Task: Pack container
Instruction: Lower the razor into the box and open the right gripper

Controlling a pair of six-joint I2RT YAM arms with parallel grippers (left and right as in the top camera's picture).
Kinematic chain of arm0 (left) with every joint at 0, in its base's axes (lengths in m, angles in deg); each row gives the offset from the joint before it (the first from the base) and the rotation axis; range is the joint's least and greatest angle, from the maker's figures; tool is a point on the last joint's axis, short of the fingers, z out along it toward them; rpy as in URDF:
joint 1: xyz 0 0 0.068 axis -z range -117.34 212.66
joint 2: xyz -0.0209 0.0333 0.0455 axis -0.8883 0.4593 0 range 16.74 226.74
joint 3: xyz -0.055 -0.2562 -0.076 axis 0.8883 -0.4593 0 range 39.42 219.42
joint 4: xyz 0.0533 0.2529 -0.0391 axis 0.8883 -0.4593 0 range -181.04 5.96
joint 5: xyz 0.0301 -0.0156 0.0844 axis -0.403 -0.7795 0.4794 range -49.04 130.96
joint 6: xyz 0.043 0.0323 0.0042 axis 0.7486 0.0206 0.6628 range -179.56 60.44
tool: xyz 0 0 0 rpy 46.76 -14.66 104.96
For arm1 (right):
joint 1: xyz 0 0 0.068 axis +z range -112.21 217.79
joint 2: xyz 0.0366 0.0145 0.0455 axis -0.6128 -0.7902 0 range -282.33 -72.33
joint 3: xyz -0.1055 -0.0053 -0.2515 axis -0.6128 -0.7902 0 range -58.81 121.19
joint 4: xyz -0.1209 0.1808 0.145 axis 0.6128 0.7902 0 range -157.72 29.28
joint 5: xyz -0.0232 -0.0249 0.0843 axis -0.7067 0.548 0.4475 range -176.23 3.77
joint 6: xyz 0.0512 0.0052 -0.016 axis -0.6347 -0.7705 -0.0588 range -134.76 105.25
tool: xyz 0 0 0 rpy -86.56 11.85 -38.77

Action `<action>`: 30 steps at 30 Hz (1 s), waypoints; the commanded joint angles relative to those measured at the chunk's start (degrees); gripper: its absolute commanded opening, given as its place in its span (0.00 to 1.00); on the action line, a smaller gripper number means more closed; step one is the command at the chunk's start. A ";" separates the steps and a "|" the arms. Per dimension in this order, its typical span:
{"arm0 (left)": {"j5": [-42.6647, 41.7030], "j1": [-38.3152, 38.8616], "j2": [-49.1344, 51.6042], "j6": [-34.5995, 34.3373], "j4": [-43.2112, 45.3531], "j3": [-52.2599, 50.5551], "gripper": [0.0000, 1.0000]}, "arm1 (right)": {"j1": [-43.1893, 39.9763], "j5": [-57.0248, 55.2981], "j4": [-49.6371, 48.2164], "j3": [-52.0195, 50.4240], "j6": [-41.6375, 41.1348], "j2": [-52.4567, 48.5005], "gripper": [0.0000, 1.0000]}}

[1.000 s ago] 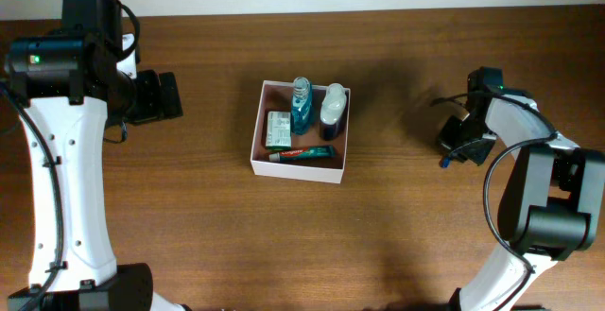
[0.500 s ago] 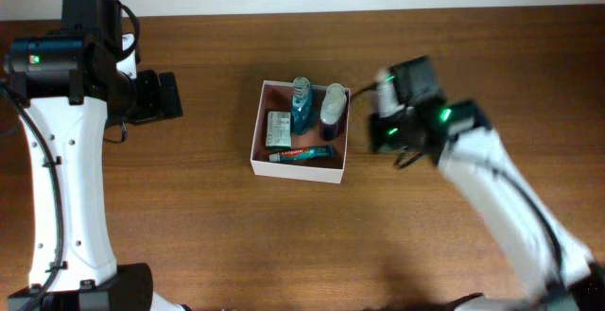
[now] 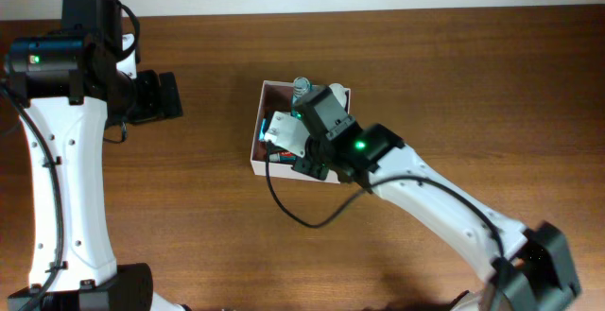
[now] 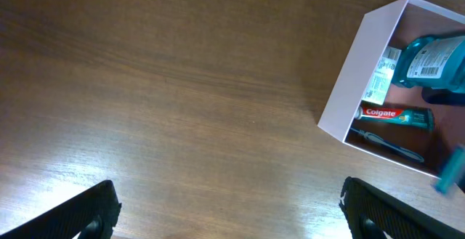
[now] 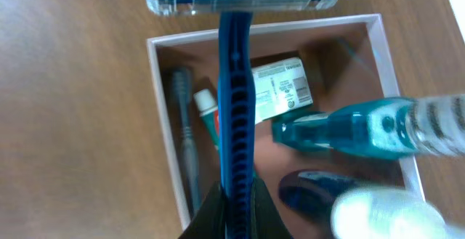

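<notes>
Two grippers differ plainly. The right gripper point(image 5: 234, 208) is clamped on the handle of a blue razor point(image 5: 235, 108), whose head, under a clear cover, points away from the fingers. It holds the razor above the container point(image 5: 166, 137), the handle crossing the open top and the head reaching past one wall. Whether the razor touches anything inside cannot be told.

The container sits on the wooden counter point(image 3: 189, 207) near its middle, with the right arm stretched over it in the overhead view. Inside lie a toothbrush point(image 5: 185, 137) along one wall, a Colgate toothpaste tube point(image 4: 392, 115) just beside it, a white packet point(image 5: 280, 90), a teal bottle point(image 5: 349, 130) standing upright, and a dark bottle with a white cap point(image 5: 327, 192).

The left gripper point(image 4: 229, 199) is spread wide and empty, well apart from the container.
</notes>
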 commanded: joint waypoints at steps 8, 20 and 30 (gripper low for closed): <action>0.42 -0.13 0.02 -0.13 -0.04 0.79 1.00 | -1.29 -4.92 2.71 4.09 -6.16 6.54 0.72; 0.42 -0.13 0.02 -0.13 -0.04 0.79 0.99 | -1.16 -5.70 9.70 5.33 -32.72 30.47 0.99; 0.42 -0.13 0.02 -0.13 -0.04 0.79 0.99 | -1.16 -12.46 21.68 5.33 -37.92 42.03 0.99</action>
